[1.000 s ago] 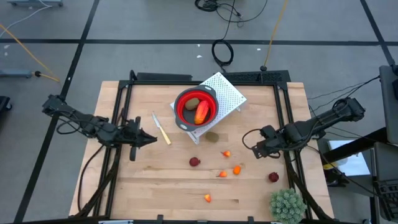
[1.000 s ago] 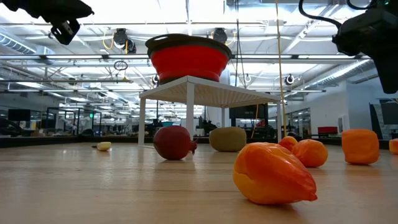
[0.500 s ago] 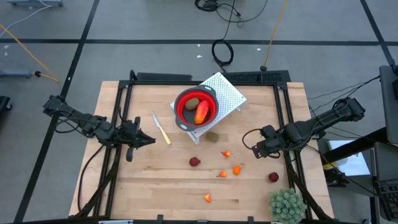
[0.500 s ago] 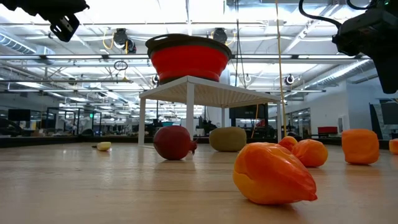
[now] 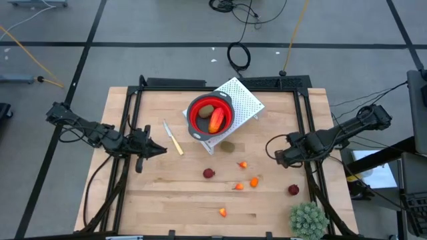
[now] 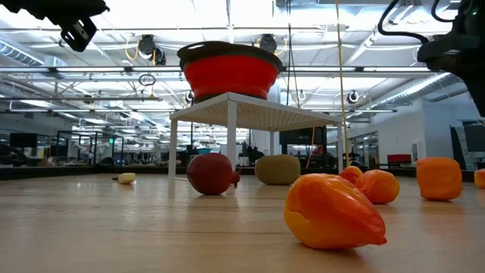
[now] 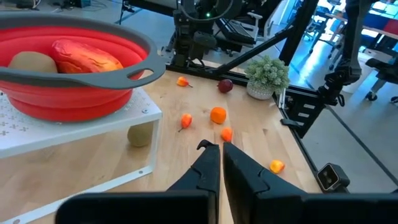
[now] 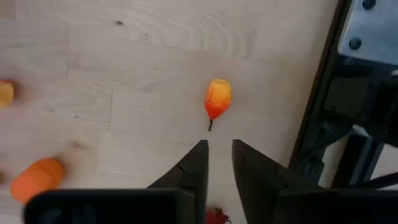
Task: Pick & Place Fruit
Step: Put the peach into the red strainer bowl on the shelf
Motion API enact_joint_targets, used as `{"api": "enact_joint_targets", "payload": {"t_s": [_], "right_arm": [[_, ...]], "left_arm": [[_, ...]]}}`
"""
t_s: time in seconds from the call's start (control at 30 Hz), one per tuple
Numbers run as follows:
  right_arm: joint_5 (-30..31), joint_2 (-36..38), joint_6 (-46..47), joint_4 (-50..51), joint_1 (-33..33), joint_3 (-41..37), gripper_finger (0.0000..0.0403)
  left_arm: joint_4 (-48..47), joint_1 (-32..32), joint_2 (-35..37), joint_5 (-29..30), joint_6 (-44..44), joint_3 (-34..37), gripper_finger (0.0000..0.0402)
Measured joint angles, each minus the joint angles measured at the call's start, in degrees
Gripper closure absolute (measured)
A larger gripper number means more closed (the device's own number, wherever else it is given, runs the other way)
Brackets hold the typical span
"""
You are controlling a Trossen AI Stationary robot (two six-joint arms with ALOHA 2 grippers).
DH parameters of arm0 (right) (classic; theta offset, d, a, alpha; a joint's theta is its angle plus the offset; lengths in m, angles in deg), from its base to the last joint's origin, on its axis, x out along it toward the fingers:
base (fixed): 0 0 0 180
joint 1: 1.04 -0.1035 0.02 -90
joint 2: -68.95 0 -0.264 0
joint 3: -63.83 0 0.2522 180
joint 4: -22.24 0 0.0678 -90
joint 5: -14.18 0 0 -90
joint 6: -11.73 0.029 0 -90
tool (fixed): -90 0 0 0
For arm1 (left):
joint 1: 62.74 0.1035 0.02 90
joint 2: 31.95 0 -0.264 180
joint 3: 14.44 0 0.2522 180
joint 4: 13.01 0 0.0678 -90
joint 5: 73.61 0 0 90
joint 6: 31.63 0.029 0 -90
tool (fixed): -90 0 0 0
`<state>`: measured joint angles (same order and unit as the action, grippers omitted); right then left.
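Note:
Small toy fruit lies scattered on the wooden table: dark red balls (image 5: 209,173) (image 5: 293,190), orange bits (image 5: 254,181) (image 5: 222,213) and an olive oval (image 5: 227,147). The red bowl (image 5: 197,107) on the white perforated stand (image 5: 247,99) holds an olive oval (image 5: 207,111) and an orange-red piece (image 5: 216,121). At the left, my left gripper (image 5: 165,151) hovers shut and empty, pointing right across the table, past the near side of the bowl (image 7: 74,93). My right gripper (image 5: 272,152) hangs over the table's right part, pointing down. Its fingers (image 8: 217,144) stand a little apart, above an orange stemmed piece (image 8: 217,97).
A cream-handled knife (image 5: 173,139) lies between my left gripper and the bowl. A spiky green plant ball (image 5: 308,219) stands at the near right corner. Black frame rails (image 5: 303,127) run along the table's sides. Bare wood stretches along the near left.
My right gripper has rolled about its wrist above the table's right part, staying in about the same place. The fruit and the bowl have kept still.

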<state>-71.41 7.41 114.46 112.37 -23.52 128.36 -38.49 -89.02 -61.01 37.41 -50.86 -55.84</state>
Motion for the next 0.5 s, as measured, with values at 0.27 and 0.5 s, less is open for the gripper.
{"api": "enact_joint_targets", "payload": {"t_s": [0.27,0.5], "right_arm": [[0.0,0.04,3.05,-0.82,0.0,-0.75,0.0243],[-0.15,0.0,5.79,-7.59,0.0,-5.7,0.0195]], "left_arm": [[0.01,-0.02,0.0,0.0,-0.04,0.0,0.0384],[-0.02,-0.02,0.0,-0.01,-0.04,0.0,0.0378]]}}
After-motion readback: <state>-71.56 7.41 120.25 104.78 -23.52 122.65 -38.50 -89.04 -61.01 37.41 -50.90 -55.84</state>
